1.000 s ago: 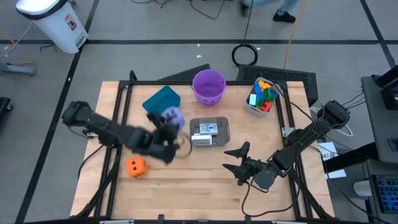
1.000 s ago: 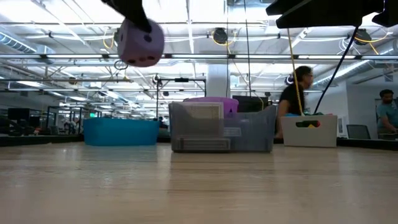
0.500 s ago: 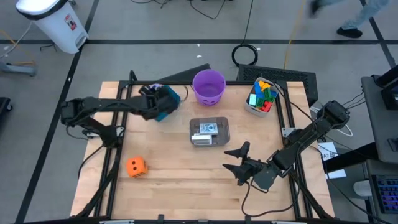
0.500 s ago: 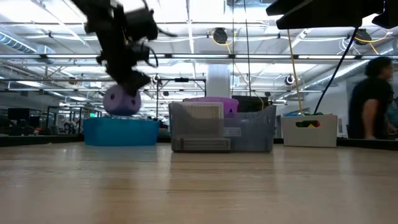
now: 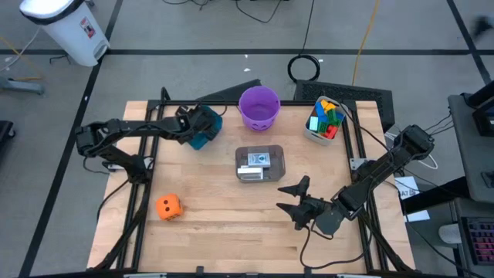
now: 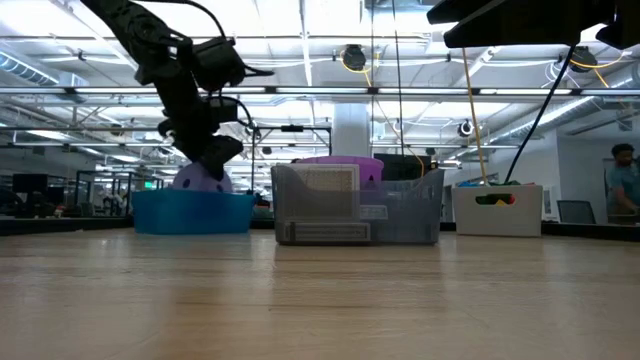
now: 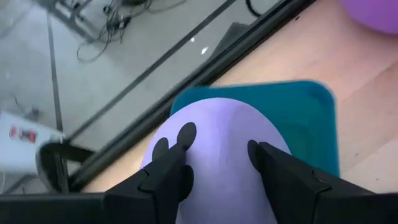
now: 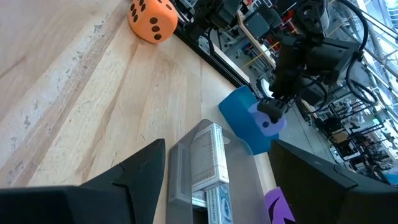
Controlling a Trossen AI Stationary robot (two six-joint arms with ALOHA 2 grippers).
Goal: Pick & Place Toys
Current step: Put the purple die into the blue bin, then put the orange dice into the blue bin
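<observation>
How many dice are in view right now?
2. The orange die sits on the table's front left. The purple die is held by the left gripper over the teal bin. None other visible.

matt purple die [image 7: 217, 155], grained wood table [image 5: 216, 224]

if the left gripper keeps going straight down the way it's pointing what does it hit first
Most likely the floor of the teal plastic bin. The left gripper points down into it, clamped on the purple foam die, so the die would touch first. How far above the floor it is remains unclear.
</observation>
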